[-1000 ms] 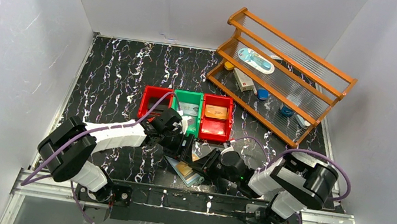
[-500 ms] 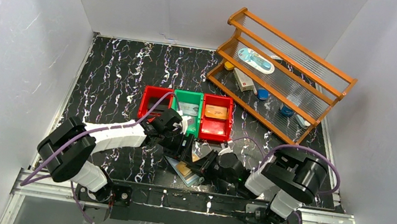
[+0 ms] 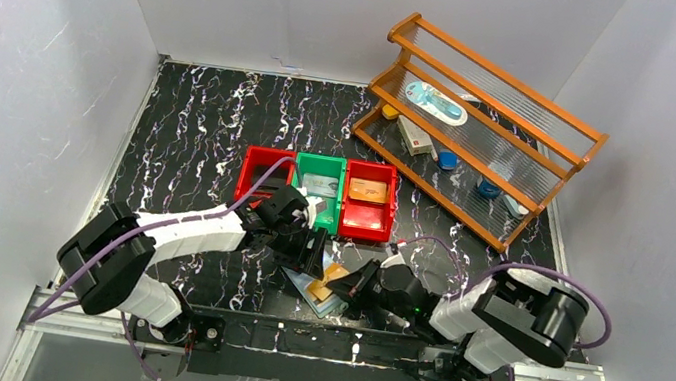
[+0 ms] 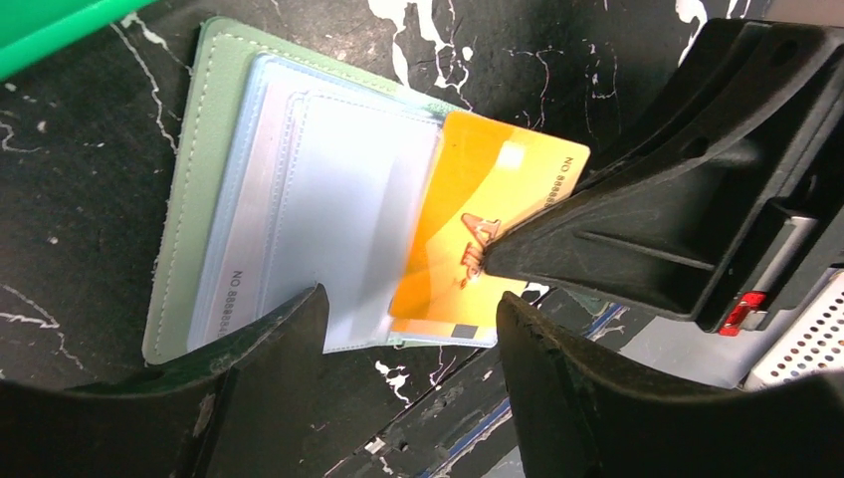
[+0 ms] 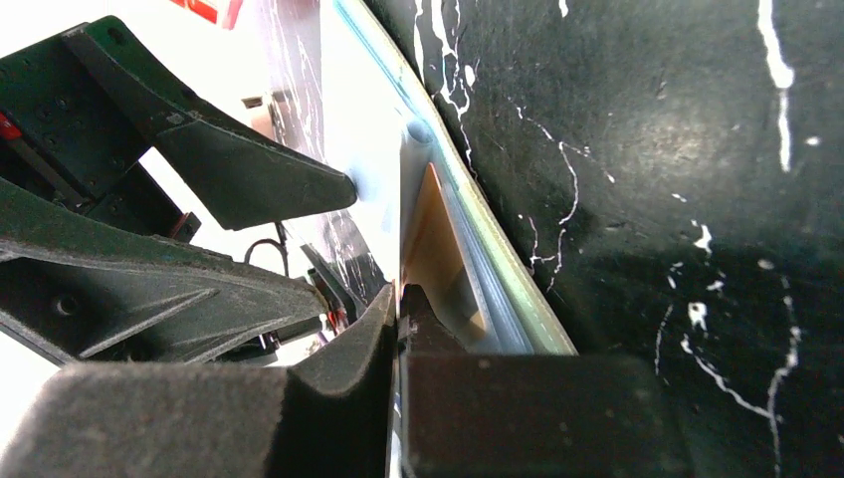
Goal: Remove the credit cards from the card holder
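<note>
One gold card (image 4: 488, 214) half out of card holder (image 4: 199, 199), which lies open and flat beneath both my arms. My right gripper (image 5: 398, 299), wider a second ago, now pinches card's edge: extraction can begin. My left gripper (image 4: 410, 304) spread, gripping nothing, straddling holder.

In the left wrist view the right gripper (image 4: 490, 261) covers one corner of the tan-gold card (image 4: 478, 179), its lower finger hidden beneath, and the fingers of the left gripper (image 4: 410, 304) cut off the near edge of the card holder (image 4: 204, 189). From above, both grippers hide most of the holder, and the things on the wooden rack (image 3: 435, 193) are too small to name.
</note>
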Available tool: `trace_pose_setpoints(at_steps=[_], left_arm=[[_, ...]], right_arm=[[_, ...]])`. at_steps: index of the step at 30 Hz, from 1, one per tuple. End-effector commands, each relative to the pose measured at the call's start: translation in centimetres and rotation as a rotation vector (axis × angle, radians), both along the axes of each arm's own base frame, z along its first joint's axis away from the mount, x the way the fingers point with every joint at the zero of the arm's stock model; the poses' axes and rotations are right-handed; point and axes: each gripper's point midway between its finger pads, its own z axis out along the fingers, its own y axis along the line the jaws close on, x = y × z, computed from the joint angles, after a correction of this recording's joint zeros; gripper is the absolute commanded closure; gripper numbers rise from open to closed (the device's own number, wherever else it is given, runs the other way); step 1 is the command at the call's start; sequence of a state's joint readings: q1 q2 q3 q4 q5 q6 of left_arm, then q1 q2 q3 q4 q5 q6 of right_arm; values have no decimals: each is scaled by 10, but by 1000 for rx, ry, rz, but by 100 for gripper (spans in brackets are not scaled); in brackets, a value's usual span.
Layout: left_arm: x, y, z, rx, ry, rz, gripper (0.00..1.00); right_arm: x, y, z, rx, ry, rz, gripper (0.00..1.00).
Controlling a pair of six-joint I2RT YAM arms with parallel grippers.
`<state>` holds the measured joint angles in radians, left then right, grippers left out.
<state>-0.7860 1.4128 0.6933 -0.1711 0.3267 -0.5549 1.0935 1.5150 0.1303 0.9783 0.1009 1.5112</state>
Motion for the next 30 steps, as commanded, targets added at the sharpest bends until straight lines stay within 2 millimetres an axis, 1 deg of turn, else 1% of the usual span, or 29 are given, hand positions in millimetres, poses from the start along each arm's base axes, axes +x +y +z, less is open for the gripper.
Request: trace_pose_setpoints(at_steps=[1,2,3,8,13,16,21,25,27,30], left_arm=[[-6,19,-5,73,3,24,36],[-6,18,-4,71,1,25,36],[-4,17,4,55,-19,27,35],[3,17,25,31,-80,44,30],[13,23,43,33,-155,82,24],[19,31,51,54,-204,112,20],[31,52,63,112,-295,187,14],[43,74,78,183,-387,260,8],[49,88,86,223,-434,308,3],[53,106,98,276,-490,350,2]], right_arm=[[2,-18,-16,-117,-23,-19,93],[3,-18,-15,-123,-28,-20,93],[4,-19,-13,-131,-34,-23,93],[6,-21,-2,-158,-74,-15,92],[7,-29,2,-178,-92,-29,92],[8,-32,7,-170,-107,-33,92],[10,-36,13,-175,-139,-39,92],[11,-36,20,-167,-169,-35,92],[12,-36,24,-168,-189,-34,92],[16,-36,34,-178,-226,-34,92]])
